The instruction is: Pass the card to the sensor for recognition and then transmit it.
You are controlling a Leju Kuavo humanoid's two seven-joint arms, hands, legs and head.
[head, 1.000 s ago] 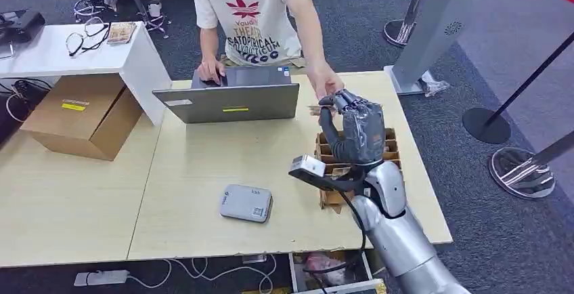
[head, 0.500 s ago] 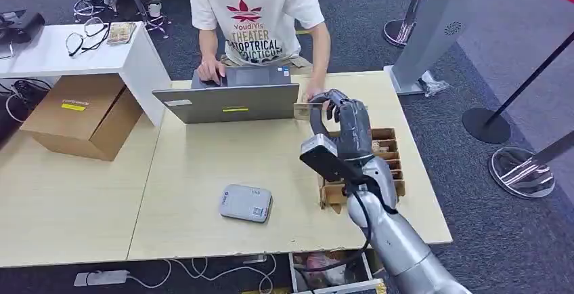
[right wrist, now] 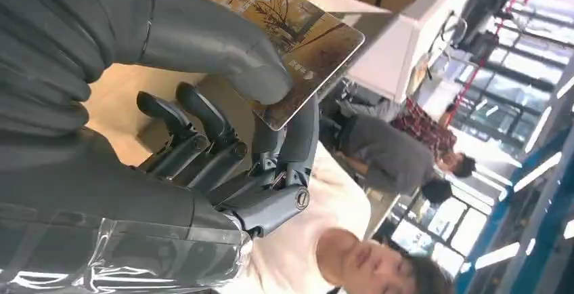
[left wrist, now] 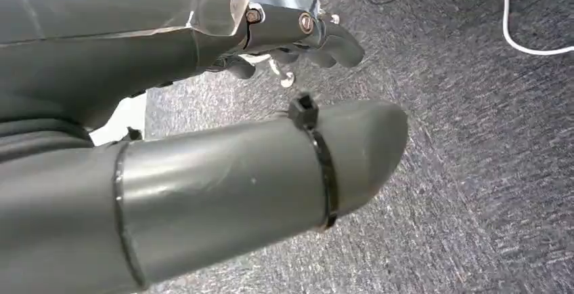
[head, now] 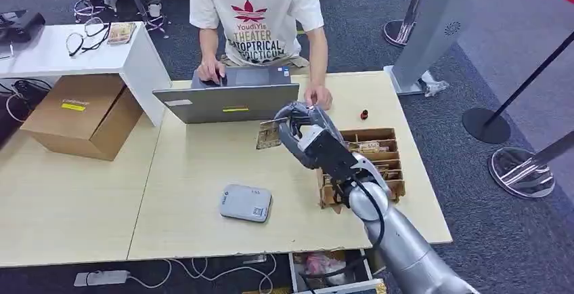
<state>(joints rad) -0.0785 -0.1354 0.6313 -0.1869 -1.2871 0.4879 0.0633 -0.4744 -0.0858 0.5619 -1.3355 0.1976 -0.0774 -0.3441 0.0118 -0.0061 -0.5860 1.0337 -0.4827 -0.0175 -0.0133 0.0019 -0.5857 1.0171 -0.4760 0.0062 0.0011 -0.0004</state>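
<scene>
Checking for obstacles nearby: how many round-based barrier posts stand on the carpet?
3: a chrome round base beyond the table's far corner, a black round base right of it, a chrome round base nearest. Others may be out of frame.

Office: laptop on desk, carpet floor.

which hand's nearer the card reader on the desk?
Right. The right hand hovers above the desk beyond the card reader, holding the card; the left hand hangs over carpet.

My left hand hangs over grey carpet, fingers open and holding nothing; a white cable lies beyond.
</scene>
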